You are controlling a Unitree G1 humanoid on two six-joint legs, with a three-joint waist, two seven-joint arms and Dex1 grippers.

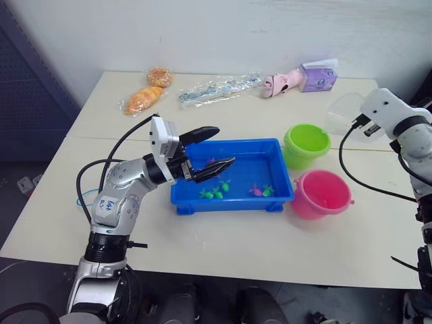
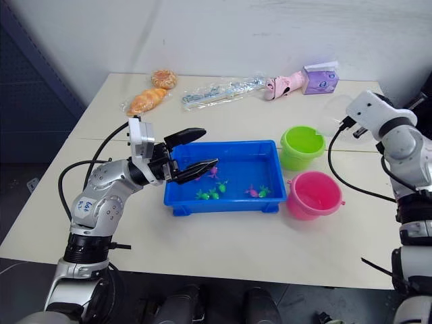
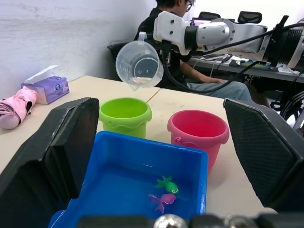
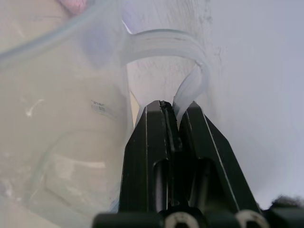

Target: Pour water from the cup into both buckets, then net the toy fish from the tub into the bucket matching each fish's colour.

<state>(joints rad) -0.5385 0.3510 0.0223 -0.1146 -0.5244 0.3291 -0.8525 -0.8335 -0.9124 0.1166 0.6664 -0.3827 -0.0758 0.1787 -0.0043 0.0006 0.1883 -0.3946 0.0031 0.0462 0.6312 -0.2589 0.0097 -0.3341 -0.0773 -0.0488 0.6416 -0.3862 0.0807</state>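
Note:
The blue tub (image 1: 233, 203) lies mid-table with several small green fish (image 1: 216, 192) and pink fish (image 1: 255, 190) in it. My left gripper (image 1: 224, 145) hovers open over the tub's left end, nothing between its fingers. To the right of the tub stand the lime green bucket (image 1: 306, 144) and, nearer to me, the pink bucket (image 1: 320, 194). My right gripper (image 4: 173, 114) is shut on the handle of the clear cup (image 1: 344, 111). The cup is held in the air, tipped on its side, just beyond and above the green bucket (image 3: 125, 114).
Along the table's far edge lie two wrapped breads (image 1: 143, 100), a clear plastic packet (image 1: 219, 88), a pink soft toy (image 1: 282, 82) and a purple tissue box (image 1: 318, 76). A person (image 3: 175, 9) sits at a desk beyond the table's right side.

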